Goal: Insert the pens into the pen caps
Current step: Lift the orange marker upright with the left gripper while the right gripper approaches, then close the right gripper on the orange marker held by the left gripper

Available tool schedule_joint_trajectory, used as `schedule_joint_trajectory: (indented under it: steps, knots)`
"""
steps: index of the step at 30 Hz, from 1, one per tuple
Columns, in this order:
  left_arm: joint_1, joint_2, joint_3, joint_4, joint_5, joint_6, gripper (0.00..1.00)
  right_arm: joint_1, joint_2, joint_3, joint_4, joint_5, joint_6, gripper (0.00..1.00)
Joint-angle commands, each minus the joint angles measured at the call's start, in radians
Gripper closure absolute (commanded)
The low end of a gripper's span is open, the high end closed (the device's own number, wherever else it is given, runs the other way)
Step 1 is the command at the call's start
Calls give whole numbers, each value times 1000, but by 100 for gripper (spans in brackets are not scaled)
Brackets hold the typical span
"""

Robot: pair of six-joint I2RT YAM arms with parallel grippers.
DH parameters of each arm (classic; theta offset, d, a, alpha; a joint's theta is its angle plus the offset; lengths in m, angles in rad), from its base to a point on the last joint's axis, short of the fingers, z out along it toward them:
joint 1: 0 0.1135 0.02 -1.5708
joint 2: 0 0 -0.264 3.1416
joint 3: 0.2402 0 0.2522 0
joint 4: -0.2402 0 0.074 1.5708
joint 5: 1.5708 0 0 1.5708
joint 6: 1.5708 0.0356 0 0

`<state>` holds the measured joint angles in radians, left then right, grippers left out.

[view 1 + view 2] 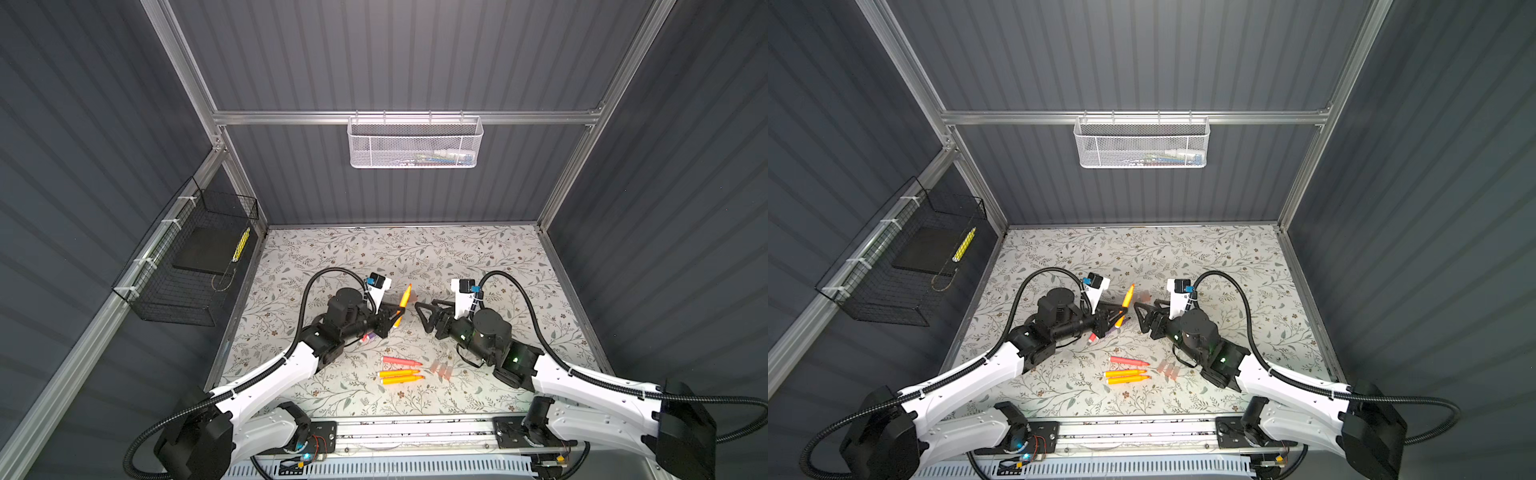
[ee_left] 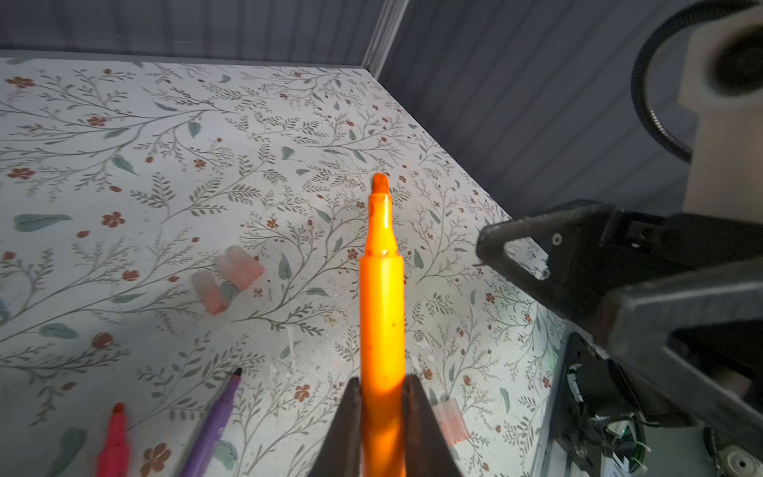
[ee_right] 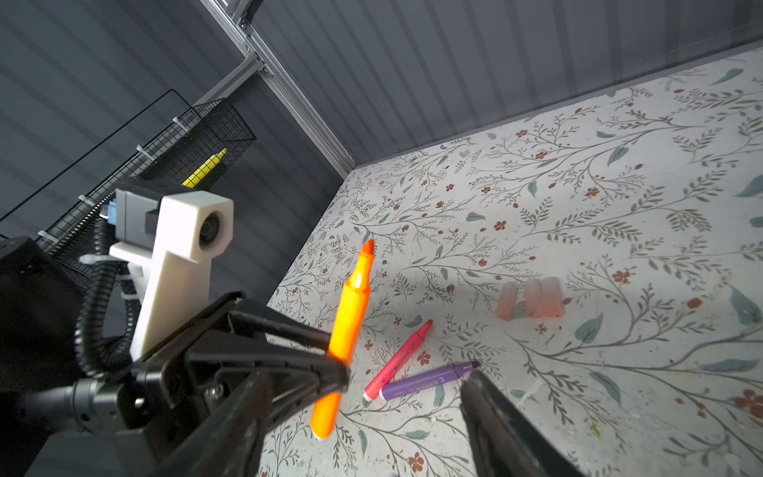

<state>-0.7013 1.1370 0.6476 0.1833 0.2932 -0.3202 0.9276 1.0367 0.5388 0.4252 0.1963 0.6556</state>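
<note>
- The left gripper [image 2: 382, 384] is clamping an orange pen [image 2: 382, 297] low on its barrel. Its two black fingers are pressing in from either side, and the bare felt tip is pointing away from the wrist.
- In both top views this pen [image 1: 404, 300] is hanging above the middle of the floral table [image 1: 478, 257], leaning up toward the back wall.
- The right gripper [image 1: 423, 318] is hovering just beside it and facing the left gripper. Its jaws are standing wide apart, gripping nothing and touching nothing.
- A pink pen [image 3: 398, 359] and a purple pen [image 3: 425, 382] are lying uncapped on the table beneath the left gripper. Their butt ends are close together and their tips are fanning apart.
- Three translucent, pinkish pen caps [image 3: 532, 297] are sitting in a tight cluster on the table beyond the held pen, toward the back wall.
- Nearer the front edge, a second pink pen [image 1: 401, 360] and a pair of orange pens [image 1: 399, 373] are lying in a neat row with their tips pointing right.
- A second cluster of caps [image 1: 442, 370] is resting just right of that row. Its count is too blurred to tell.
- A white mesh basket [image 1: 415, 143] is hanging from the back rail.
- A black wire basket [image 1: 187, 266] is hanging on the left wall, holding a yellow object.
</note>
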Motion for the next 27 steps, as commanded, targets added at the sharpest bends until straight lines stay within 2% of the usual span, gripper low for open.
schedule_joint_trajectory:
  steps: [1, 7, 12, 20, 25, 27]
  knots:
    - [-1, 12, -16, 64, 17, 38, 100, 5, -13, -2, 40, 31, 26, 26]
    - [-10, 19, -47, 128, 77, 38, 100, 9, -4, -23, 76, 22, 72, 33]
    - [-14, 11, -46, 135, 99, 44, 100, 13, 14, -12, 80, 37, 77, 34]
    - [-26, 19, -54, 154, 119, 42, 100, 14, 131, 31, 124, 0, 116, 40]
    - [-29, 21, -52, 140, 129, 57, 100, 14, 173, 62, 119, 0, 115, 50]
    - [-30, 26, -52, 144, 133, 61, 100, 14, 181, 67, 121, 4, 113, 51]
